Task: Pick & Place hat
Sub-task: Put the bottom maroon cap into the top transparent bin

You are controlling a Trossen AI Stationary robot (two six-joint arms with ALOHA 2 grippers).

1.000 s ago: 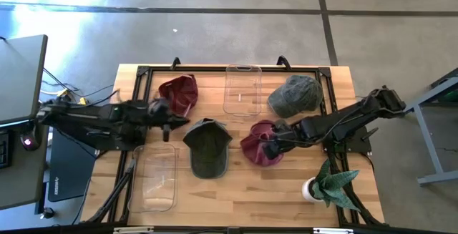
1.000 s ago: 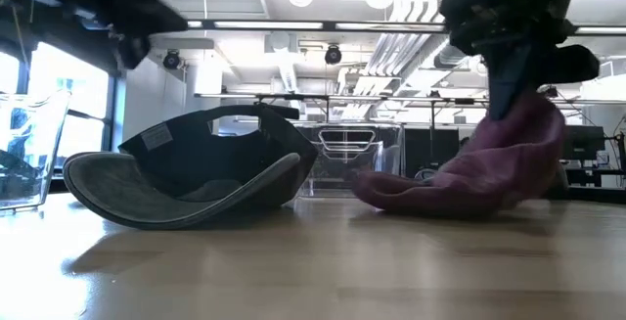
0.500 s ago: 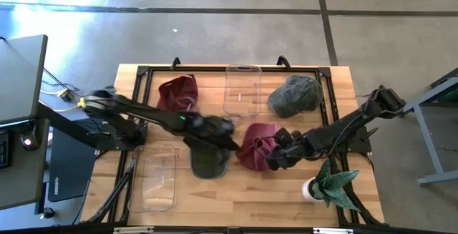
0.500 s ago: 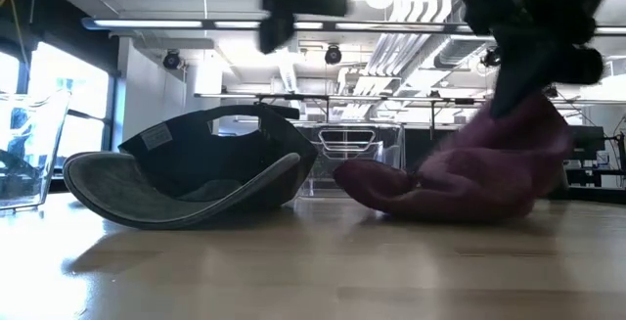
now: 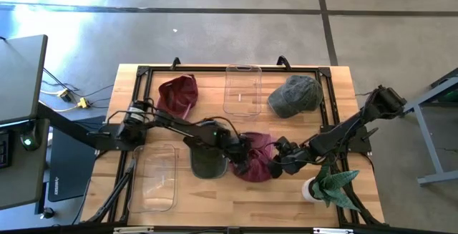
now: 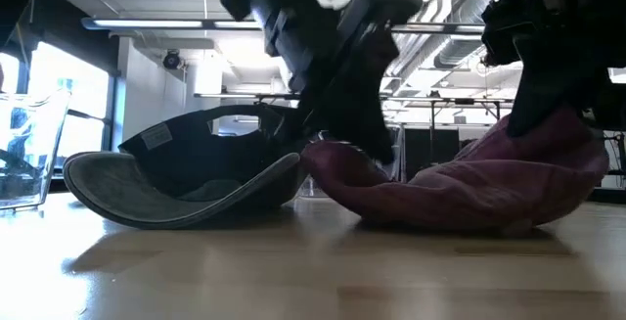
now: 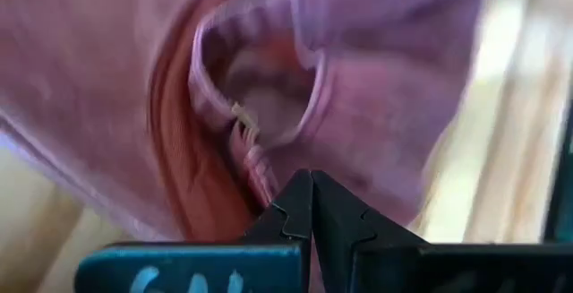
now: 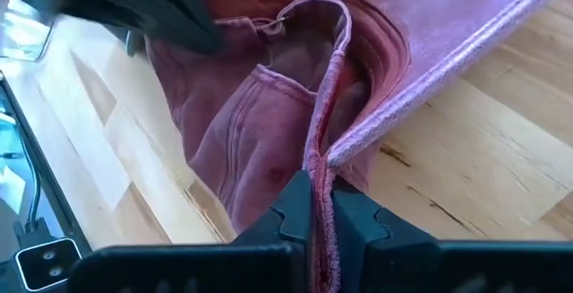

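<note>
Pinching the maroon hat (image 5: 259,157), right gripper (image 5: 278,164); left gripper (image 5: 245,167) pressed together beside it.

Two clear bins (image 5: 242,89) (image 5: 153,178) on the table — a potted plant (image 5: 330,184) at its corner.

Upturned cap (image 5: 208,152) is lying mid-table (image 5: 286,198); one hat (image 5: 256,157) is sitting just right of it, bin (image 5: 242,89) behind, another bin (image 5: 154,179) left of it.
</note>
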